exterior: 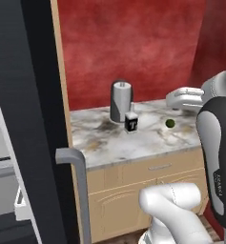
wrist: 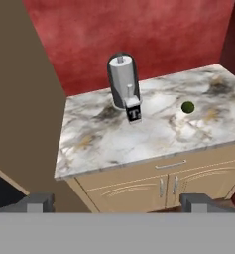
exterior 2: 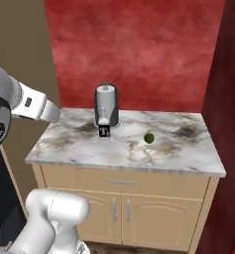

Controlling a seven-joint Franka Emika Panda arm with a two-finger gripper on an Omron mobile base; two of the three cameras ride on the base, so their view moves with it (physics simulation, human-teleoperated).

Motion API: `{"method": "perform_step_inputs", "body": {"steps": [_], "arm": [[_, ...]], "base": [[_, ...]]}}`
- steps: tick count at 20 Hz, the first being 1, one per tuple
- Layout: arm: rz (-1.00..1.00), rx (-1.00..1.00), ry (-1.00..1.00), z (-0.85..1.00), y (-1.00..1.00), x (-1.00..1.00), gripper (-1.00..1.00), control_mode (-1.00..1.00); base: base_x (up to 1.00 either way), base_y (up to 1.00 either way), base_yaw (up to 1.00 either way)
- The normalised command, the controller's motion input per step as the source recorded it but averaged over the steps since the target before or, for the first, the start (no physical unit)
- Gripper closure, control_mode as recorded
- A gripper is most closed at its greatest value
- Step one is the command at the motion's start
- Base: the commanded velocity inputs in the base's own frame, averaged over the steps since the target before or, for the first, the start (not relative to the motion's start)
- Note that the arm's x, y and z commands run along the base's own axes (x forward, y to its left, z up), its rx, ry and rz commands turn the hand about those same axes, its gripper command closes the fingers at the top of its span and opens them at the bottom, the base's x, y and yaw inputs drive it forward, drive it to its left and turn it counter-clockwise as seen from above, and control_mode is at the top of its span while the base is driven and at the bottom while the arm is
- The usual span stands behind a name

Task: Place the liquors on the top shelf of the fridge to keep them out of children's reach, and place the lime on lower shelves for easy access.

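Observation:
On the marble counter [wrist: 99, 144] stands the clear square liquor bottle with a black "T" label [wrist: 134, 111] [exterior: 130, 123] [exterior 2: 105, 130]. It has a slim white neck [wrist: 129, 93] and is right in front of the paper-towel roll. The small dark green lime [wrist: 188, 107] [exterior: 170, 123] [exterior 2: 149, 137] lies to the right of the bottle. My gripper [wrist: 117, 203] hovers well back from the counter, open with nothing between its fingers. The fridge's dark door [exterior: 33, 119] stands open at the left, with light-grey inner shelves [exterior: 1, 164] at the edge. I cannot tell which is the top shelf.
A grey paper-towel roll [exterior: 120, 100] on its holder stands at the back of the counter. The fridge door's grey bar handle [exterior: 76, 167] juts toward the tan cabinet [exterior 2: 124, 208] below the counter. A red wall closes the back and right side.

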Motion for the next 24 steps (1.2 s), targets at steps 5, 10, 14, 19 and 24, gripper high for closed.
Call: {"method": "perform_step_inputs", "body": {"steps": [5, 10, 14, 19, 24], "arm": [[0.00, 0.00, 0.00, 0.00, 0.00, 0.00, -1.00, 1.00], [0.00, 0.00, 0.00, 0.00, 0.00, 0.00, -1.00, 1.00], [0.00, 0.00, 0.00, 0.00, 0.00, 0.00, -1.00, 1.00], [0.00, 0.00, 0.00, 0.00, 0.00, 0.00, -1.00, 1.00], [0.06, 0.00, -0.08, -0.53, -0.10, 0.19, -1.00, -1.00]], "base": [[0.51, -0.27, 0.04], [0.47, -0.32, 0.05], [0.37, -0.32, 0.06], [0.18, -0.22, 0.07], [0.00, 0.00, 0.00]]}}
